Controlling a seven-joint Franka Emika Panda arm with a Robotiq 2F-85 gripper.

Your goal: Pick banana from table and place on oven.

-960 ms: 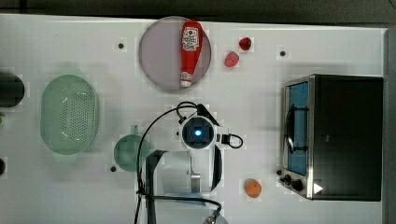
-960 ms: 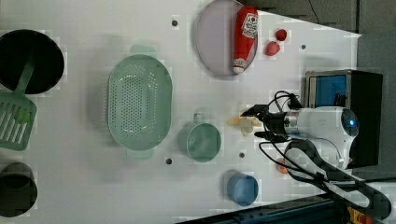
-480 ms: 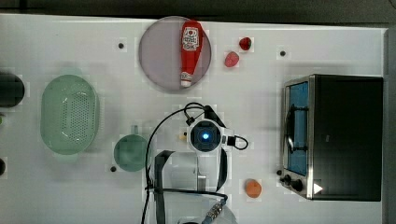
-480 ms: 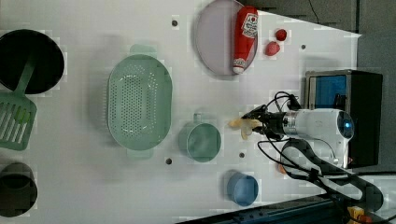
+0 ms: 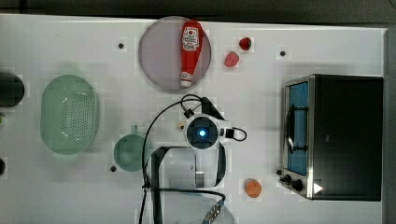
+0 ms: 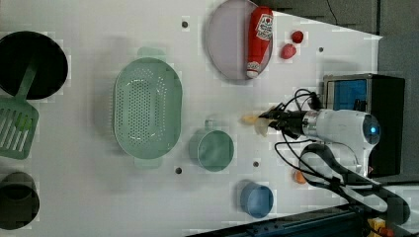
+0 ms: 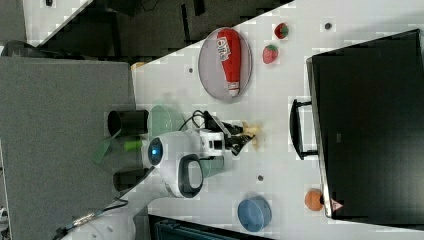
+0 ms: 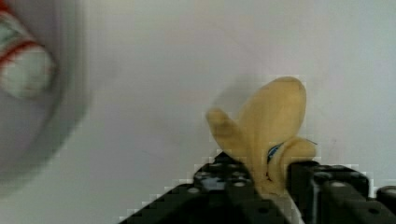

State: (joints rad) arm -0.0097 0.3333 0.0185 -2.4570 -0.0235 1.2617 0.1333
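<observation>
- Black hand [image 8: 268,179] has its two blocky fingers drawn in against the banana [image 8: 273,126], one on each side of its lower end, so the fruit sits pinched between them.
- In the wrist view the banana is smooth, matte, pale yellow, with rounded peel flaps splaying outward above the fingers.
- In the left view the banana [image 6: 256,121] lies near the middle of the white table [image 6: 89,207], just beside the hand [image 6: 272,118], a cream tip poking out past the dark fingers.
- The right view shows the banana [image 7: 251,131] at the front of the hand [image 7: 240,136], low against the tabletop; whether it is touching the surface I cannot tell.
- The arm's last link is a glossy white rounded shell with a glowing blue ring on its end, looped by thin black cables.
- The oven [image 5: 343,135] is a boxy thing near one short edge of the table, with a flat black top, silver front frame, blue-tinted glass door and a curved metal handle; it stands well apart from the banana.
- A red ketchup bottle [image 5: 190,51] lies on a round greyish plate [image 5: 156,60] near one long edge.
- A round orange fruit [image 5: 253,188] sits close to the oven's knob corner.
</observation>
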